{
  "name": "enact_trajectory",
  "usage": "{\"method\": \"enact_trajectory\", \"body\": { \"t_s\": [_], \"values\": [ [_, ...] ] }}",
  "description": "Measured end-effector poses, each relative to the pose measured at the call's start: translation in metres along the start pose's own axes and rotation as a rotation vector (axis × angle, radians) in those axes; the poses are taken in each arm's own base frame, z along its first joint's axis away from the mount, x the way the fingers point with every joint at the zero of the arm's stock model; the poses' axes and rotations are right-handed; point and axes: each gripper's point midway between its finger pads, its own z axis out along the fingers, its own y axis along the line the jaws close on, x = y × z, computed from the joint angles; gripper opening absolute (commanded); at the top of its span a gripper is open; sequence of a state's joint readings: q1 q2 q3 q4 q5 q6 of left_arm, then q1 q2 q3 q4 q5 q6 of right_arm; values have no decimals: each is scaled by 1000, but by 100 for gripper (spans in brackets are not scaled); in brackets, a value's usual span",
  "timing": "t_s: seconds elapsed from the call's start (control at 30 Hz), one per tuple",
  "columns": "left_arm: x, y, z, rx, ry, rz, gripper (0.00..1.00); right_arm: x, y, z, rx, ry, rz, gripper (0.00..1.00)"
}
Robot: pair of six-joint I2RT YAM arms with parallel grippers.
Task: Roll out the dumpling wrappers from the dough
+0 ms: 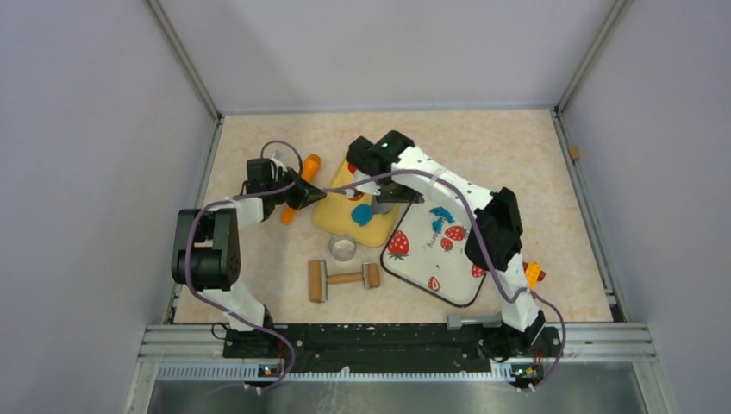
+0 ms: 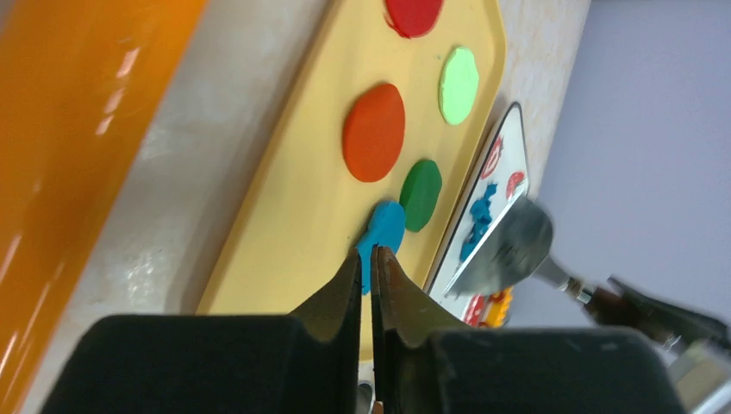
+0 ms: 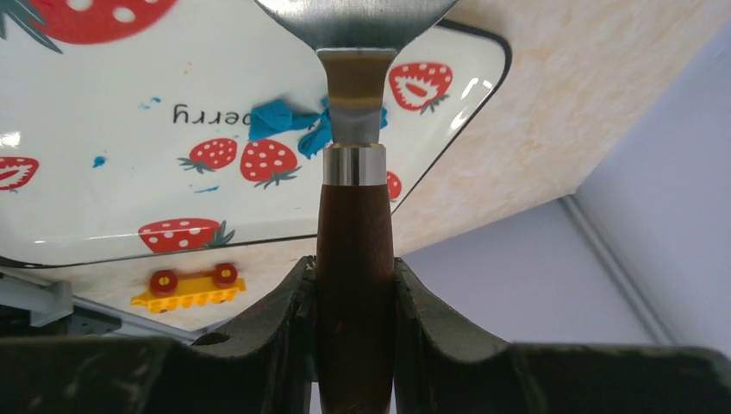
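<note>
A round blue dumpling wrapper [image 2: 387, 226] lies flat on the yellow tray [image 2: 293, 216], beside red, orange and green discs. My left gripper [image 2: 369, 254] hovers just short of the wrapper's edge. Its jaws are pressed almost together with only a thin slit and nothing between them. Ragged blue dough [image 3: 278, 119] scraps sit on the strawberry-print tray [image 3: 103, 207]. My right gripper [image 3: 353, 267] is shut on the dark wooden handle of a metal spatula [image 3: 353, 21]. The spatula blade [image 2: 507, 248] hangs over the right part of the yellow tray. From above, the wrapper [image 1: 363, 211] lies between both grippers.
A wooden rolling pin [image 1: 345, 278] and a round metal cutter [image 1: 342, 247] lie in front of the yellow tray. An orange cylinder [image 1: 301, 191] lies under my left wrist. A small yellow toy with red wheels [image 3: 188, 289] sits by the strawberry tray's near right corner.
</note>
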State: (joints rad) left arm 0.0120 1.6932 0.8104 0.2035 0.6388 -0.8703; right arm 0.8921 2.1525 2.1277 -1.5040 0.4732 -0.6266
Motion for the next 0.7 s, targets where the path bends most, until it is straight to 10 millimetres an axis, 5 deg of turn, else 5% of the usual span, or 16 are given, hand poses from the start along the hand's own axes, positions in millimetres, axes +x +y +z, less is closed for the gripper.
{"method": "enact_trajectory", "body": {
  "t_s": [0.2, 0.43, 0.6, 0.7],
  "values": [
    [15, -35, 8, 65, 104, 222, 13, 68, -19, 15, -143, -48, 284, 0],
    [62, -63, 27, 116, 287, 436, 10, 167, -27, 20, -270, -178, 645, 0],
    [85, -75, 27, 128, 375, 531, 11, 247, 10, 36, -294, -178, 916, 0],
    [81, -84, 26, 134, 388, 579, 12, 275, 45, 49, -310, -144, 1029, 0]
  ]
}}
